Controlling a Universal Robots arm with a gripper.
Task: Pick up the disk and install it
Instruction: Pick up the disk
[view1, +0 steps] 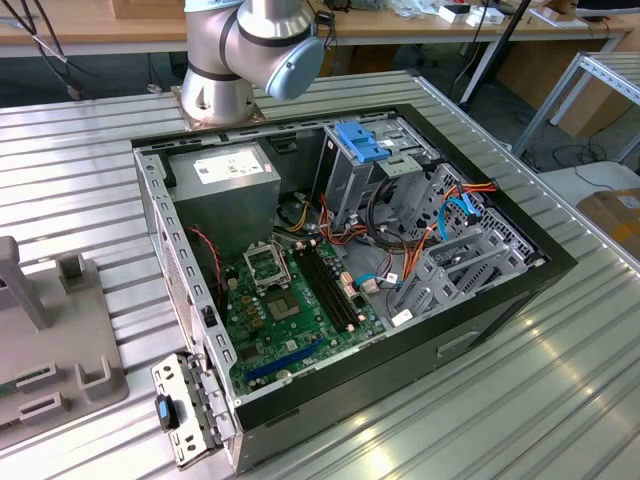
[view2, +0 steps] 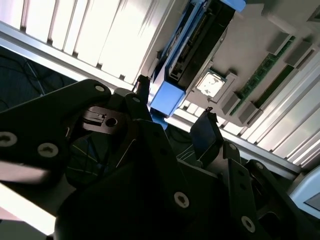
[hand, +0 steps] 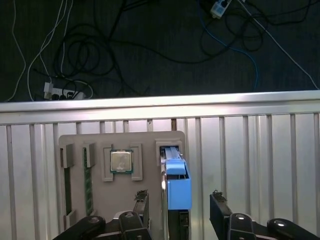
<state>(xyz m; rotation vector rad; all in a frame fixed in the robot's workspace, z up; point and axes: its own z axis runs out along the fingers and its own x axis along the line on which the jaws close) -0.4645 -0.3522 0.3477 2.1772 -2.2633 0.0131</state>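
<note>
The black pincer (hand: 179, 197) hung with its two fingers (hand: 142, 207) apart, one on each side of the flat silver-grey metal disk (hand: 176, 182) in its bright blue plastic carrier rail. As far as I could make out, they touched nothing. The disk stood on edge in a slot of the pale grey plastic holder tray (hand: 150, 141), which lay on the ribbed silver metal tabletop (hand: 250, 150). A square silver processor chip (hand: 121, 161) sat close by (in its own pocket of the same tray).

In the first wrist view the disk was nearer one finger than the other, so I judged an uneven squeeze to be the main worry. The closer finger would meet the disk first and shove it sideways against the slot wall, tilting or wedging it. A grip on the blue rail alone might also flex the plastic and let the disk slip on the lift.

Over in the open black computer case (view1: 520, 300), orange and red cables (view1: 432, 232) crowded the grey metal bays (view1: 455, 265). A disk held askew could well snag there.
</note>
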